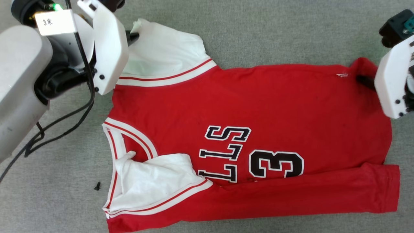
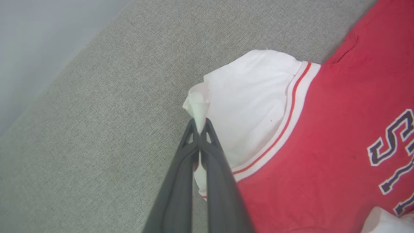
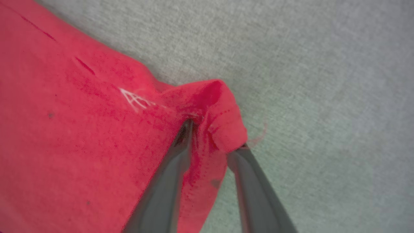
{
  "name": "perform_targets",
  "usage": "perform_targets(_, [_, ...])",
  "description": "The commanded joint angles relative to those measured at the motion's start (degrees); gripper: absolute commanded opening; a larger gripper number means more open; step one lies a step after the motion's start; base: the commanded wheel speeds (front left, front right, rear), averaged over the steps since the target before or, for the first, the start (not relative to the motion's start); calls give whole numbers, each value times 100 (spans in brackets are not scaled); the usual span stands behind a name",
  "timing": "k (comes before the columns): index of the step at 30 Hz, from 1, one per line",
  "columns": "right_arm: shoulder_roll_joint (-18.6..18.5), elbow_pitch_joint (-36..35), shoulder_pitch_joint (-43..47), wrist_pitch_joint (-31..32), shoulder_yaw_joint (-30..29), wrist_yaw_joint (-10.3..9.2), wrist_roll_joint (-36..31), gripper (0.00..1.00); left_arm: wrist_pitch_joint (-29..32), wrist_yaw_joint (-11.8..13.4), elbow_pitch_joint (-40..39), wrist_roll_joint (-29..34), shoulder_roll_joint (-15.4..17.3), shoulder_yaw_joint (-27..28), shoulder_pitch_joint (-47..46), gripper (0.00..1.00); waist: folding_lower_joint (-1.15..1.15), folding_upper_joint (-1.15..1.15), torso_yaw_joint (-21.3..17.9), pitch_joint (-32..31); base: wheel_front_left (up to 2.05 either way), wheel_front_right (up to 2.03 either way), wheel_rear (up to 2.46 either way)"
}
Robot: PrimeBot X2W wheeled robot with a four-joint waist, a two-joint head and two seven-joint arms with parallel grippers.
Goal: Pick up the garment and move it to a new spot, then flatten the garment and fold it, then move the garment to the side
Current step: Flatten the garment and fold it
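The garment [image 1: 258, 103], a red jersey with white sleeves and black lettering, lies spread on the grey cloth surface with its collar to the left. Its near long edge is folded over. My left gripper [image 1: 133, 36] is at the far white sleeve. In the left wrist view this gripper [image 2: 200, 124] is shut on a pinch of the sleeve's edge [image 2: 197, 103]. My right gripper [image 1: 365, 81] is at the far right hem corner. In the right wrist view its fingers stand apart astride the bunched red corner [image 3: 220, 106], and the gripper [image 3: 214, 136] has fabric between them.
A small black screw [image 1: 97, 185] lies on the grey surface [image 1: 291, 29] left of the near sleeve. A black cable [image 1: 64, 126] hangs from my left arm over the surface. The surface's edge [image 2: 64, 61] runs diagonally beyond the far sleeve.
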Motion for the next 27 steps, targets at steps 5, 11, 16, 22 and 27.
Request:
perform_targets(5, [24, -54, 64, -725, 283, -1, 97, 0, -337, -8, 40, -97, 120, -69, 321, 0, 0, 0, -27, -558, 0, 0, 0])
perform_targets(11, [-265, -266, 505, -1728, 578, -1, 349, 0, -801, 100, -462, -166, 635, -196, 1140, 0, 0, 0, -70, -1291, 0, 0, 0])
perform_targets(16, [-522, -392, 1001, -2151, 740, -1, 506, 0, -1099, 393, -998, -289, 1068, -314, 1867, 0, 0, 0, -91, -1678, 0, 0, 0])
perform_targets(22, [-734, -508, 1692, -2548, 859, -1, 671, 0, -1408, 808, -1587, -488, 1469, -529, 2796, 0, 0, 0, -118, -1981, 0, 0, 0])
perform_targets(27, [-751, -512, 2121, -2737, 878, -1, 742, 0, -1639, 1039, -1758, -635, 1554, -699, 3363, 0, 0, 0, -139, -2004, 0, 0, 0])
